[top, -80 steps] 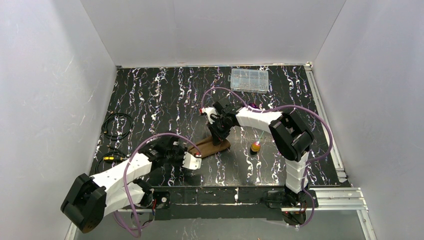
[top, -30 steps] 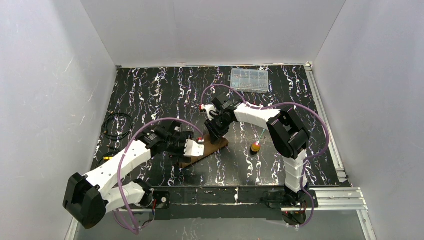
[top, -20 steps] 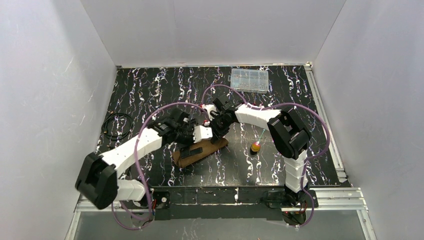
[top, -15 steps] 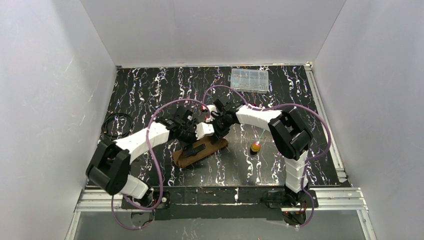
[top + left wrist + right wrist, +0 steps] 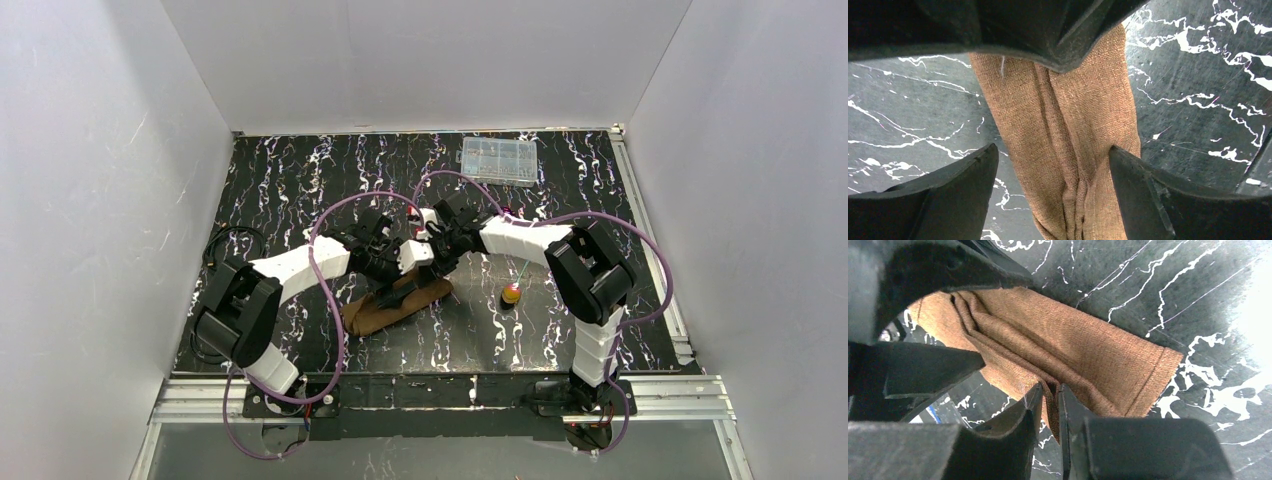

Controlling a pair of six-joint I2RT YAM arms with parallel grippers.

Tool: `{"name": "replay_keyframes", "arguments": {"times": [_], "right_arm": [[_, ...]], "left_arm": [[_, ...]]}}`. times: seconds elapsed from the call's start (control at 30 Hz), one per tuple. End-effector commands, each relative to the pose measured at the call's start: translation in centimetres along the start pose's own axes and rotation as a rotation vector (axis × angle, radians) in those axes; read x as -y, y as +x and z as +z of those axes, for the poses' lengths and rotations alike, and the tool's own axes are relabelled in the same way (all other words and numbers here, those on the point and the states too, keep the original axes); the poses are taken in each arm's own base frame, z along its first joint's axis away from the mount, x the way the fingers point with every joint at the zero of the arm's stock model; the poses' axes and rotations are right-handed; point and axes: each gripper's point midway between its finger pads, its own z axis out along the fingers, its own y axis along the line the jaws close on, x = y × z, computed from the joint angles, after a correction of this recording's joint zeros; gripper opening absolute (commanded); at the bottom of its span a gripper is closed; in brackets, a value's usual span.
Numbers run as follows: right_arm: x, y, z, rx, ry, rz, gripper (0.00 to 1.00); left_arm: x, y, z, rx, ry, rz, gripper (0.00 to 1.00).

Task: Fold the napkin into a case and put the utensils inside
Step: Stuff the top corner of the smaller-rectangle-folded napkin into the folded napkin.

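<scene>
Napkin (image 5: 375, 315) axis: lower left to upper right, frame centre.
Left gripper (image 5: 1053, 155): open, astride its middle.
Right gripper (image 5: 1050, 395): pinching a fold (upper-right end).

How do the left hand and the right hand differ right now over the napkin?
The left hand stands wide open, fingers spread to either side of the napkin without gripping it; the right hand is nearly closed, pinching a fold at the cloth's edge. In the top view, the left hand reaches in from the left side and the right hand from the right. Both sit close together over the same bunched napkin.
</scene>
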Motion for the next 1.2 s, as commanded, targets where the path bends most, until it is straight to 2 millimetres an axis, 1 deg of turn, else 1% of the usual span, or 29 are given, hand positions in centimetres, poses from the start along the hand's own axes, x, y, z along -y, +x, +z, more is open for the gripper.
{"name": "replay_keyframes", "arguments": {"times": [0.0, 0.07, 0.17, 0.23, 0.3, 0.37, 0.4, 0.43, 0.47, 0.5, 0.6, 0.7, 0.73, 0.9, 0.93, 0.97, 1.03, 1.1, 1.17], "right_arm": [[-2.6, -3.0, -1.9, 0.124, -0.101, -0.028, 0.26], [-2.7, -3.1, -1.8, 0.123, -0.109, -0.029, 0.26], [-2.3, -2.9, -1.3, 0.103, -0.102, -0.030, 0.26], [-2.0, -3.1, -1.2, 0.094, -0.098, -0.035, 0.26], [-2.0, -3.4, -1.2, 0.093, -0.092, -0.044, 0.29], [-1.9, -3.6, -1.5, 0.087, -0.082, -0.056, 0.34], [-1.9, -3.7, -1.8, 0.083, -0.078, -0.061, 0.39], [-1.7, -4.0, -2.2, 0.090, -0.071, -0.060, 0.45], [-1.7, -4.2, -2.8, 0.101, -0.072, -0.059, 0.86], [-1.5, -4.4, -3.5, 0.116, -0.069, -0.054, 0.97], [-0.5, -5.0, -6.2, 0.184, -0.060, -0.023, 0.99], [1.1, -3.9, -7.4, 0.201, -0.018, 0.014, 0.99], [1.5, -3.3, -7.4, 0.202, -0.005, 0.025, 0.99], [1.7, -2.0, -7.7, 0.246, 0.024, 0.039, 0.99], [1.5, -1.8, -7.6, 0.251, 0.013, 0.044, 0.96], [1.4, -1.5, -7.5, 0.249, 0.004, 0.054, 0.95], [1.5, -0.7, -6.9, 0.233, -0.004, 0.078, 0.95], [1.5, 0.0, -6.3, 0.228, -0.023, 0.101, 0.95], [1.6, 0.6, -5.7, 0.233, -0.040, 0.124, 0.99]], "left_arm": [[1.3, 0.8, 0.4, -0.005, 0.069, 0.057, 0.75], [1.6, 0.9, 0.3, -0.007, 0.083, 0.069, 0.67], [1.7, 0.9, 0.4, -0.005, 0.086, 0.081, 0.51], [1.6, 1.3, 0.6, -0.012, 0.077, 0.094, 0.47], [1.5, 1.7, 0.8, -0.025, 0.065, 0.096, 0.45], [1.2, 2.2, 0.9, -0.040, 0.049, 0.097, 0.42], [1.1, 2.4, 1.0, -0.046, 0.043, 0.097, 0.39], [1.1, 2.5, 1.0, -0.050, 0.042, 0.095, 0.37], [1.1, 2.4, 0.9, -0.049, 0.042, 0.094, 0.36], [1.2, 2.4, 0.9, -0.050, 0.042, 0.090, 0.35], [1.2, 2.5, 0.9, -0.052, 0.039, 0.085, 0.32], [1.3, 2.8, 0.9, -0.058, 0.043, 0.081, 0.27], [1.3, 2.8, 0.9, -0.059, 0.043, 0.083, 0.25], [1.2, 2.7, 0.9, -0.056, 0.039, 0.090, 0.18], [1.2, 2.7, 0.9, -0.057, 0.038, 0.092, 0.18], [1.2, 2.7, 1.0, -0.057, 0.038, 0.091, 0.17], [1.0, 2.6, 0.9, -0.055, 0.032, 0.094, 0.17], [1.0, 2.5, 0.9, -0.053, 0.032, 0.094, 0.17], [0.9, 2.3, 0.9, -0.051, 0.026, 0.096, 0.16]]}}
